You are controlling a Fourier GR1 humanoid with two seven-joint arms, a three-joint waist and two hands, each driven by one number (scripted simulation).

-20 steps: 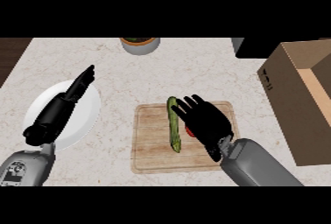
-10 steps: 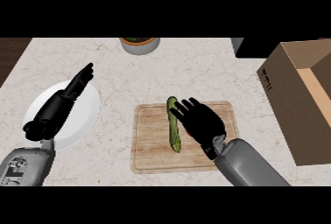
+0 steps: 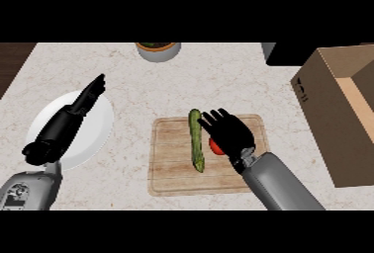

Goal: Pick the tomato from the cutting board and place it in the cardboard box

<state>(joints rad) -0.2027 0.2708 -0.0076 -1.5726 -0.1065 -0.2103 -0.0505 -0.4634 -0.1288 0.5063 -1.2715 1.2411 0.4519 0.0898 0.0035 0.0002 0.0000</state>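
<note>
Since the tomato (image 3: pixel 215 146) at frame centre looks smooth, round and soft, the spread, empty right hand (image 3: pixel 230 132) should cup its sides.

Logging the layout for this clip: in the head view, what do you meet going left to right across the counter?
Round white plate with the open left hand over it → long green cucumber on the wooden cutting board → red tomato under the open right hand → brown cardboard box.

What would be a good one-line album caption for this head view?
Right hand open over the tomato on the cutting board, cardboard box waiting at right.
</note>
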